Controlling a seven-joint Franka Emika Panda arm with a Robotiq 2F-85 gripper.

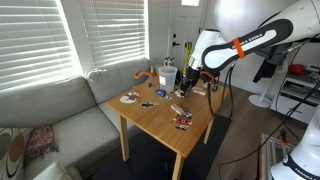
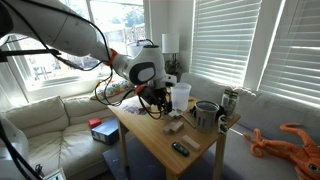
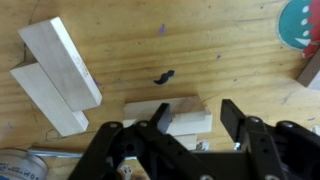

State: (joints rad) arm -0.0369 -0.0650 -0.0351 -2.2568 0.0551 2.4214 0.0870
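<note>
In the wrist view my gripper hangs low over a pale wooden block lying flat on the wooden table. The left finger overlaps the block's middle. The right finger stands just off the block's right end, with bare table showing between them. The jaws are part-way in and grip nothing. Two longer pale blocks lie to the upper left. In both exterior views the gripper points down at the table's far part.
A small black scrap lies above the block, with a teal and red sticker at the top right. On the table also stand a metal pot, a clear cup and a can. A grey sofa flanks the table.
</note>
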